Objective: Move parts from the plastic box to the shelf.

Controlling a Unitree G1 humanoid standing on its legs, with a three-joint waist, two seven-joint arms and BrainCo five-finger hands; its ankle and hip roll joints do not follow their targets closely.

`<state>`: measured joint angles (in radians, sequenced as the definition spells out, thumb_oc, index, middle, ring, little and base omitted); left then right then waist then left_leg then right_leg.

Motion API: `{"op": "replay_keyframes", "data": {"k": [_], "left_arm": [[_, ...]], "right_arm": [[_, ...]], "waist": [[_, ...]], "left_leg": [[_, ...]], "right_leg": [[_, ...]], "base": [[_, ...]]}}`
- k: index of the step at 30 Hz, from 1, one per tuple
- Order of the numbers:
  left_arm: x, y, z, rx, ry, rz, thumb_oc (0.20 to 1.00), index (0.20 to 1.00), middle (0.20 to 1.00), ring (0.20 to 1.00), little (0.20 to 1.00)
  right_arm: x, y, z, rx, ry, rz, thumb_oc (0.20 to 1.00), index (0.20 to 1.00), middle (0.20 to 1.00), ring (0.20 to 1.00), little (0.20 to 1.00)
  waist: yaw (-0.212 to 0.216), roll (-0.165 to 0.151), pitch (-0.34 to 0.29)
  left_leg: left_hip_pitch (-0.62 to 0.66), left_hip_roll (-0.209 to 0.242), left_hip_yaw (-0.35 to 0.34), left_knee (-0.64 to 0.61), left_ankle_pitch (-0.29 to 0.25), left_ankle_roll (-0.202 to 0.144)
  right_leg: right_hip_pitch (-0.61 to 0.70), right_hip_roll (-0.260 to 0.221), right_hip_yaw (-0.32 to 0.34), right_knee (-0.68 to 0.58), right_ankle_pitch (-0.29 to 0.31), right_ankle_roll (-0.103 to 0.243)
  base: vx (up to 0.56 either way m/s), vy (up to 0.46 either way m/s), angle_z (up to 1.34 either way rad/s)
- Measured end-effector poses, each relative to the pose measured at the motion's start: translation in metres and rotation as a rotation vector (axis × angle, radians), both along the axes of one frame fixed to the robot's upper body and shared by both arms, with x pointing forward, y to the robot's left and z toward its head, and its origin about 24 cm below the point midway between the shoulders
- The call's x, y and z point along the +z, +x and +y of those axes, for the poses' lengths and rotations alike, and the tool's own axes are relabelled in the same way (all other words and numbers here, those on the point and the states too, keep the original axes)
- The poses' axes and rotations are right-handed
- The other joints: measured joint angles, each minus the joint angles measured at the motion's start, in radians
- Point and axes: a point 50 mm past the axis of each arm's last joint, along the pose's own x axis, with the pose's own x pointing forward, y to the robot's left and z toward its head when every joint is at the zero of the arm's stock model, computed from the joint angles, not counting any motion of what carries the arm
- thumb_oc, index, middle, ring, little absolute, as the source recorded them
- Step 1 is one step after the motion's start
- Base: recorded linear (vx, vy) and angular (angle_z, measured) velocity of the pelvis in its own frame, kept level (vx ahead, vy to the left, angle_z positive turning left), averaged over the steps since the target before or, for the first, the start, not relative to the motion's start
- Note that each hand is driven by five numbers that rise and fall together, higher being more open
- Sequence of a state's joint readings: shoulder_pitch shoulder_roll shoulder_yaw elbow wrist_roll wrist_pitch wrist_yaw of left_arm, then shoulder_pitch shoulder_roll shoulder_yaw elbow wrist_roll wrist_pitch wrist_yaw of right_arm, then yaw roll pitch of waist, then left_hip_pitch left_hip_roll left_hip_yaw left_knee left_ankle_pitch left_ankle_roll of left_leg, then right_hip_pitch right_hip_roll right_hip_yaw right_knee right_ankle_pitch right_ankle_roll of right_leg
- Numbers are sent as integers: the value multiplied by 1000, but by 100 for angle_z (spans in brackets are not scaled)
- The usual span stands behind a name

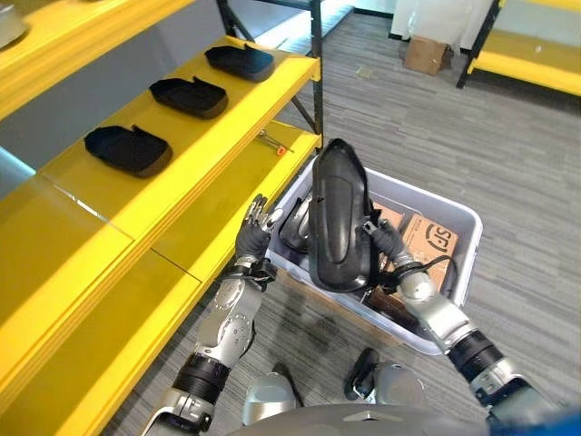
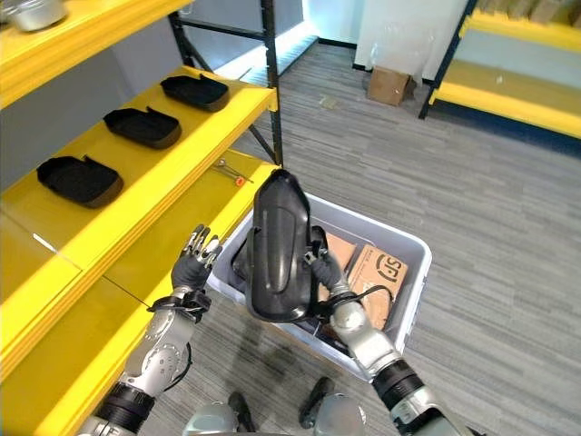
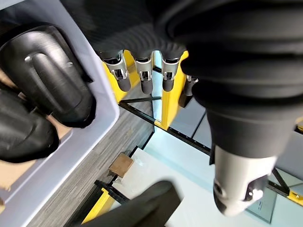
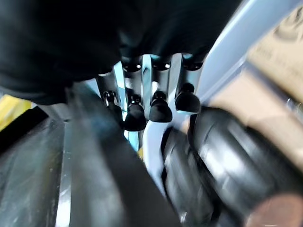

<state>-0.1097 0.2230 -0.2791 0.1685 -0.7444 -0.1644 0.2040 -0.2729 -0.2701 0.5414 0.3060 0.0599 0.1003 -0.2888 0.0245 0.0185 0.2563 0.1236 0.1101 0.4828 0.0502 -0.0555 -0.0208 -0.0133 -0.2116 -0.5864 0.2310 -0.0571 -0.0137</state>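
One black part (image 1: 338, 218) is up out of the plastic box (image 1: 458, 238), and I have it in my right hand (image 2: 325, 265), whose fingers curl round its right edge. It stands nearly upright, long axis running from the box rim up toward the shelf post, its broad ribbed face turned to the camera. More dark parts (image 3: 52, 80) lie on the left side of the box, beside cardboard.

What matters for me next is direction: the yellow shelf (image 1: 182, 163) lies to the left of the held part, and three parts (image 1: 128, 149) sit in a row on its middle level, each lying flat. So I judge the part must travel left and up, then tip from upright to flat to join that row.

My left hand (image 1: 255, 224) hangs between the box and the shelf edge, fingers straight and holding nothing; it is nearer the shelf.
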Motion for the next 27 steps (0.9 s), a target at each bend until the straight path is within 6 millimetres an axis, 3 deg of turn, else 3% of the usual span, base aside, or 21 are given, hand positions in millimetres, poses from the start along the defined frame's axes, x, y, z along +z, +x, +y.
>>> {"op": "replay_keyframes", "data": {"k": [2, 5, 7, 11, 15, 17, 19, 20, 22, 23, 24, 25, 26, 27], "left_arm": [[-2, 1, 5, 48, 35, 8, 1000, 1000, 1000, 1000, 1000], [-1, 1, 11, 88, 79, 5, 1000, 1000, 1000, 1000, 1000], [-2, -4, 27, 133, 96, 14, 1000, 1000, 1000, 1000, 1000], [12, -23, 55, 165, 130, -24, 1000, 1000, 1000, 1000, 1000], [16, -25, 59, 148, 140, -27, 1000, 1000, 1000, 1000, 1000], [15, -21, 52, 95, 143, -15, 1000, 1000, 1000, 1000, 1000], [15, -14, 33, 7, 139, -14, 1000, 1000, 1000, 1000, 1000], [14, -9, 18, -83, 140, -13, 1000, 1000, 1000, 1000, 1000], [10, -12, 20, -99, 149, 5, 1000, 1000, 1000, 1000, 1000], [8, -14, 19, -103, 149, 17, 1000, 1000, 1000, 1000, 1000], [5, -16, 20, -103, 153, 30, 1000, 1000, 1000, 1000, 1000], [3, -16, 10, -132, 133, 42, 1000, 1000, 1000, 1000, 1000], [-1, -17, 3, -150, 119, 55, 1000, 1000, 1000, 1000, 1000], [-7, -19, -9, -186, 104, 80, 1000, 1000, 1000, 1000, 1000]], "right_arm": [[-1, -3, 15, 32, 35, 13, 200, 200, 200, 200, 200], [0, -4, 18, 54, 30, 11, 200, 200, 200, 200, 200], [0, -5, 21, 69, 31, 11, 200, 200, 200, 200, 200], [2, -3, 15, 51, 22, 4, 200, 200, 200, 200, 200], [9, 1, 25, 58, 50, -17, 200, 200, 200, 200, 200], [13, 3, 30, 62, 68, -30, 200, 200, 200, 200, 200], [13, 3, 26, 47, 56, -32, 200, 200, 200, 200, 200], [8, -1, 15, 5, 43, -25, 200, 200, 200, 200, 200], [10, -1, 14, 5, 51, -31, 200, 200, 200, 200, 200], [12, 0, 13, 5, 61, -32, 200, 200, 200, 200, 200], [13, 0, 10, 0, 74, -29, 200, 200, 200, 200, 200], [13, -1, 2, -10, 69, -29, 200, 200, 200, 200, 200], [13, -2, -1, -12, 70, -31, 200, 200, 200, 200, 200], [12, -4, -9, -39, 62, -30, 200, 200, 200, 200, 200]], "waist": [[20, 11, -19], [51, 18, -37], [78, 12, -41], [138, 10, -39], [191, 0, -29], [184, -7, -8], [161, -11, 7], [102, -4, 13], [115, -19, 20], [111, -23, 19], [84, -19, 23], [62, -17, 25], [39, -19, 26], [11, -15, 29]], "left_leg": [[-2, -27, -7, 3, -13, 22], [-4, -61, -29, -10, -11, 47], [-15, -77, -41, -14, -6, 57], [-40, -97, -83, -17, 1, 71], [-38, -120, -110, -33, 6, 80], [-56, -128, -152, -31, -5, 90], [-70, -148, -266, -32, 17, 127], [-59, -142, -386, -60, 59, 145], [-31, -142, -413, -103, 81, 145], [-27, -148, -422, -107, 73, 156], [-13, -153, -440, -117, 69, 160], [8, -167, -475, -116, 53, 160], [24, -175, -505, -114, 43, 159], [35, -181, -572, -85, 15, 156]], "right_leg": [[12, -15, 13, -27, 31, 15], [35, -34, 17, -70, 68, 44], [39, -41, 14, -99, 90, 56], [47, -55, -24, -131, 131, 50], [62, -77, -36, -134, 155, 73], [74, -91, -23, -124, 161, 76], [57, -111, 114, -17, 164, 85], [29, -55, 301, 97, 84, 132], [-23, 31, 379, 117, 11, 160], [-55, 67, 379, 111, 0, 157], [-110, 136, 382, 65, -4, 147], [-170, 190, 442, 11, 20, 119], [-204, 218, 503, -46, 55, 125], [-243, 268, 629, -66, 75, 127]], "base": [[8, 363, 21], [-32, 281, 28], [-67, 308, 25], [-72, 258, 37], [-19, 191, 31], [46, 126, 63], [106, 73, 175], [123, 17, 214], [159, -14, 109], [256, -65, 30], [235, -75, 46], [313, -135, 65], [255, -146, 107], [246, -166, 107]]}}
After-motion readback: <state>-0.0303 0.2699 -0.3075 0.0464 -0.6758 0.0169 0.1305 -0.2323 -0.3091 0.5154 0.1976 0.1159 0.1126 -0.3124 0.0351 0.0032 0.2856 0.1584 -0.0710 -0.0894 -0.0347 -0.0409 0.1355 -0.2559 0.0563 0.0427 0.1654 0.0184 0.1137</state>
